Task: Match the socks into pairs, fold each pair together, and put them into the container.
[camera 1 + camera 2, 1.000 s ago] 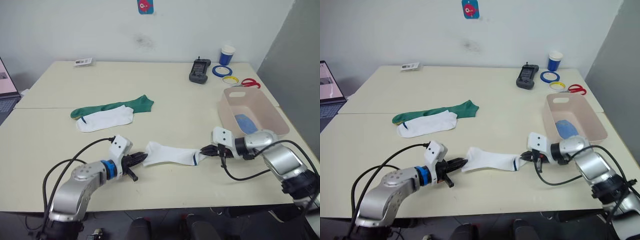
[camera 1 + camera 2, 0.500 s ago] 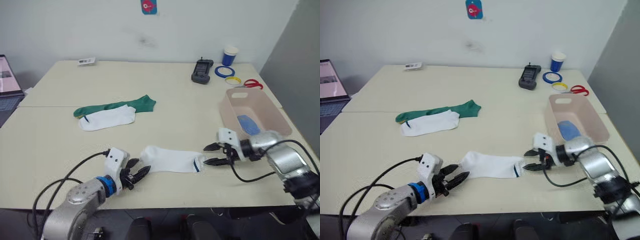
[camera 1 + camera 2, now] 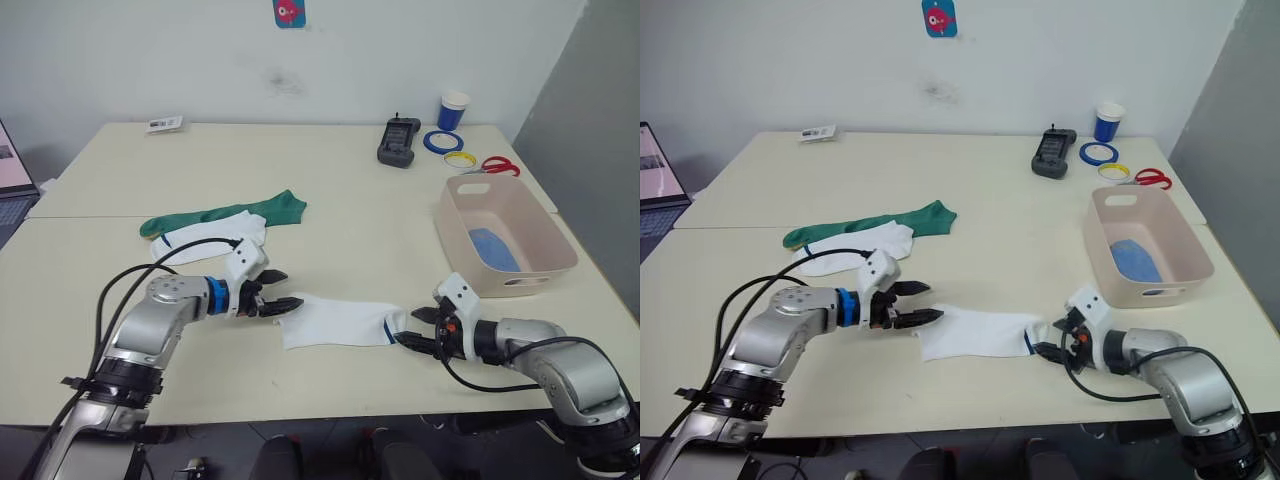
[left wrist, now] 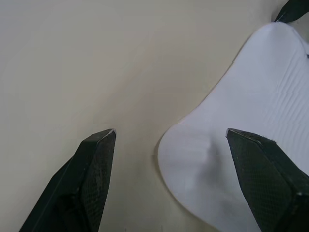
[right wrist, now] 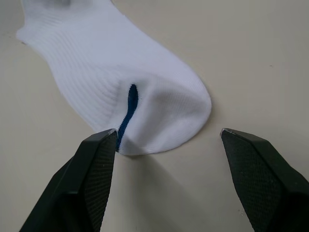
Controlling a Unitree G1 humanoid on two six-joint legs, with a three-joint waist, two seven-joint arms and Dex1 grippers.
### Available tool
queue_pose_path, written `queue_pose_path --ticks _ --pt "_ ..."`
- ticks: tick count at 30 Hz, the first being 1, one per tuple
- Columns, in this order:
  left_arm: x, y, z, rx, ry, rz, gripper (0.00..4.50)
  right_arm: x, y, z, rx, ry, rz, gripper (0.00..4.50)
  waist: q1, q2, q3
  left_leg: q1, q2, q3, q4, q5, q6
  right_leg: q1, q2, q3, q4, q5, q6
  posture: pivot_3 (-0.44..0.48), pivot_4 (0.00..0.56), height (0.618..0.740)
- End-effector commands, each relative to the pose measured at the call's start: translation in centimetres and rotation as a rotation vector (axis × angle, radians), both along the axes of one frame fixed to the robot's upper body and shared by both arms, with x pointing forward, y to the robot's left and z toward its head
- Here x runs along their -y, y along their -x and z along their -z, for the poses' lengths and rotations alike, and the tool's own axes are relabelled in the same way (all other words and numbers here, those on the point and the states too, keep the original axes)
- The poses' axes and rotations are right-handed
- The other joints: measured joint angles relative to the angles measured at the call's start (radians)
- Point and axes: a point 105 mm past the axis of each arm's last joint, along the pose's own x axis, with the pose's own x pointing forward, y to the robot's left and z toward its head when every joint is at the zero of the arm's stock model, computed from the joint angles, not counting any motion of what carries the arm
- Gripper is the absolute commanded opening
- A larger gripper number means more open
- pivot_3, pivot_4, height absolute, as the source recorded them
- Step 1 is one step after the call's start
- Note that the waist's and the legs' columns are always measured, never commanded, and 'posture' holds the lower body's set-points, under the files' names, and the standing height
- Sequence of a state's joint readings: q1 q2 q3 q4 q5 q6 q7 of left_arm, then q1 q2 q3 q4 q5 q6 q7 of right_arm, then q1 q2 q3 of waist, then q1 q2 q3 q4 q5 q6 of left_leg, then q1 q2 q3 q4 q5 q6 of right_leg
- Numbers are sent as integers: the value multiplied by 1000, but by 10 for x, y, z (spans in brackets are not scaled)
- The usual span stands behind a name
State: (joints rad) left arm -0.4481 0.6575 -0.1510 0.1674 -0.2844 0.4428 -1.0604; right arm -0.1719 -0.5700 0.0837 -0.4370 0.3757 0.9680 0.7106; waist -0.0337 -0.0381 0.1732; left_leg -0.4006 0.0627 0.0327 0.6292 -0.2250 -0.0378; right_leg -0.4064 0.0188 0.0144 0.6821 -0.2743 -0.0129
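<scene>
With both the left end effector (image 3: 281, 299) and right end effector (image 3: 416, 331) released at opposite ends of the white sock (image 3: 335, 321), you are mid-pairing; next, regrasp it and carry it to the second white sock (image 3: 210, 234).

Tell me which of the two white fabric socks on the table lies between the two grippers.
The white sock lying alone near the table's front edge: the left gripper and right gripper sit open at its ends. The other white sock lies against the dark green sock.
</scene>
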Motion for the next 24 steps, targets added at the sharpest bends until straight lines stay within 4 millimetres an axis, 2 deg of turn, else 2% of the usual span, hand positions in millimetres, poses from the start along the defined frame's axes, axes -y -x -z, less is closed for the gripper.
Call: queue_pose_path --ticks 1,4,10,11,12,19,24 --pt "4 1 2 14 -30 55 3164 -8 2 -4 20 -11 1 3495 1 0 0 0 0 0 0 0 0 0 1 0 0 0 0 0 150 740" --pt "4 4 8 21 -63 79 2187 -12 0 -5 24 -29 10 2703 2 0 0 0 0 0 0 0 0 0 1 -2 0 0 0 0 150 740" --pt "3 7 6 29 -38 56 280 -14 -10 -9 55 -27 -3 551 2 0 0 0 0 0 0 0 0 0 1 -1 0 0 0 0 150 740" --pt "3 9 6 30 -34 51 0 -14 -11 -9 60 -27 -10 175 1 0 0 0 0 0 0 0 0 0 1 -1 0 0 0 0 150 740" --pt "2 12 5 26 -23 42 0 -14 -15 -12 69 -32 -13 14 1 0 0 0 0 0 0 0 0 0 1 0 0 0 0 0 150 740" --pt "0 38 1 -53 39 -44 0 -6 -60 -30 161 29 -85 14 0 0 0 0 0 0 0 0 0 0 1 0 0 0 0 0 150 740" --pt "21 72 1 -172 111 -99 0 -28 -87 -38 186 84 -256 14 0 0 0 0 1 -1 0 0 0 0 1 0 0 0 0 0 150 740"
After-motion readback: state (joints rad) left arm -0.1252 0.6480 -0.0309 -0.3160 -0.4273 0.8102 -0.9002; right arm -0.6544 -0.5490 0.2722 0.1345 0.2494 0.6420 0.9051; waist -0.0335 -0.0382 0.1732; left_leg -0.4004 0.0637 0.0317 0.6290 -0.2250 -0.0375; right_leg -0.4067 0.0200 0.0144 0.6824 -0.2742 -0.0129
